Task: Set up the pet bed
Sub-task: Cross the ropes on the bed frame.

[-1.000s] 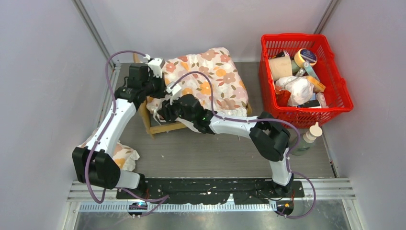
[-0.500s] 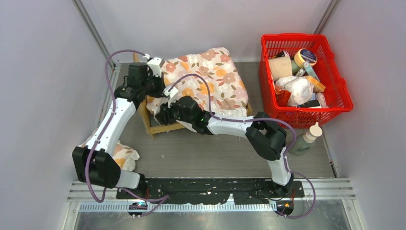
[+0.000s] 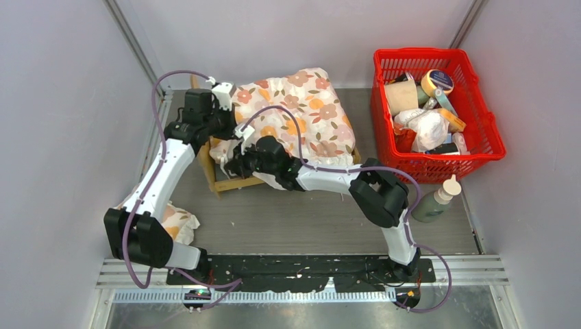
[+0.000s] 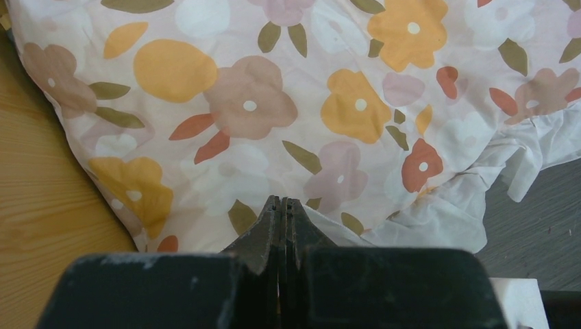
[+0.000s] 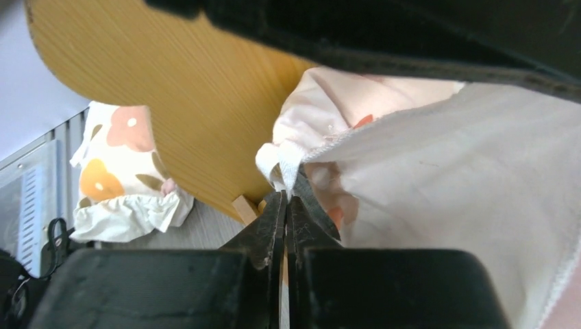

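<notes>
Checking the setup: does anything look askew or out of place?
The white floral-print cushion lies askew over the light-wood pet bed frame. A second floral-print piece lies crumpled on the table beside the left arm.

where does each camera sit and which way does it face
top external: above, behind the robot, looking down on the table; both arms show
left wrist: left arm, facing the floral cushion; shut left gripper shows
right wrist: right arm, facing the pet bed headboard; right gripper pinches cushion hem
shared: all show cushion and pet bed
</notes>
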You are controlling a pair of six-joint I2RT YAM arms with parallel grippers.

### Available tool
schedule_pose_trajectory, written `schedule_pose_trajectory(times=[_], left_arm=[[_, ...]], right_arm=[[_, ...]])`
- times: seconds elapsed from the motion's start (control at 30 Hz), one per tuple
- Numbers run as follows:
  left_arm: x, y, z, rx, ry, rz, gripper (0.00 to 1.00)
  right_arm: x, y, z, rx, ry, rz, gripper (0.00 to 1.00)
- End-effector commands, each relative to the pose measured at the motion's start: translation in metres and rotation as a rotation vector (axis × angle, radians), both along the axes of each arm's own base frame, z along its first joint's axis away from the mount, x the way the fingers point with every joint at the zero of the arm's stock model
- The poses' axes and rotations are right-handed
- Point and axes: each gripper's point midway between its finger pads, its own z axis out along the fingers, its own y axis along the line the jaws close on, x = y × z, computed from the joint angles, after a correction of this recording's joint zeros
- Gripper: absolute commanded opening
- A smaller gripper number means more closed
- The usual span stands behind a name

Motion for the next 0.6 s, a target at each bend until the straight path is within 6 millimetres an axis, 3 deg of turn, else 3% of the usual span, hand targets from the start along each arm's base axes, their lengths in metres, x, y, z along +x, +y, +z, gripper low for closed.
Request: schedule_pose_trajectory(times=[0.0, 0.23, 0.57], left_arm=[[0.009, -0.002, 0.017, -0.003, -0.052, -0.008, 0.0], [0.009, -0.004, 0.013, -0.01, -0.044, -0.009, 0.0], [0.01, -0.004, 0.01, -0.01, -0.039, -0.008, 0.0]], right_arm=[[-0.033, 0.004, 0.031, 0.076, 0.011, 0.148, 0.05], [-0.066, 0.003, 0.056, 0.173, 0.092, 0.282, 0.13], [-0.107, 0.022, 0.056, 0.3, 0.221, 0.377, 0.25]])
